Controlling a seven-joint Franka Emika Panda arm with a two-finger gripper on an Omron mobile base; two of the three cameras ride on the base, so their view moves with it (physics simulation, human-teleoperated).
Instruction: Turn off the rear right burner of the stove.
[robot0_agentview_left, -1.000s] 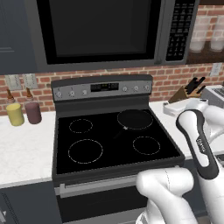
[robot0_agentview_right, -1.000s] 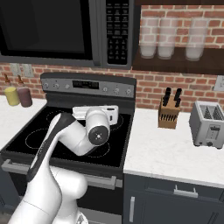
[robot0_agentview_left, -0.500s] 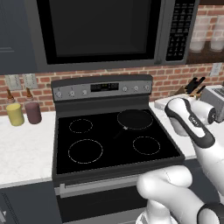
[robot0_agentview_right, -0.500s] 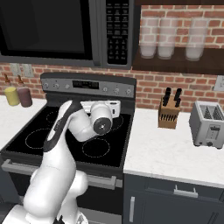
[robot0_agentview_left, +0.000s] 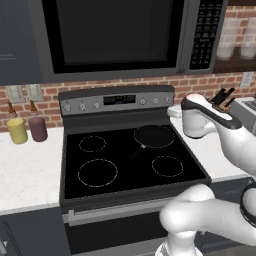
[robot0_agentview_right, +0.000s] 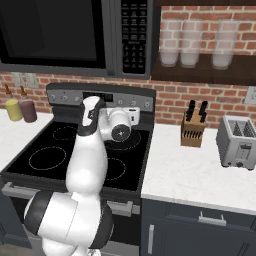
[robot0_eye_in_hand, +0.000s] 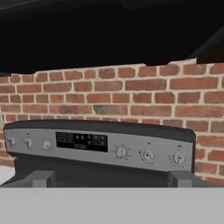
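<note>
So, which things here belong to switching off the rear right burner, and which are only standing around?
For the job:
- stove
- rear right burner
- knobs on the back panel
- gripper

Just standing around:
- microwave
- knife block
- toaster
- two jars

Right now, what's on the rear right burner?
A dark pan sits on the rear right burner, covering the glass of the stove under it. Its inside looks empty.
</note>
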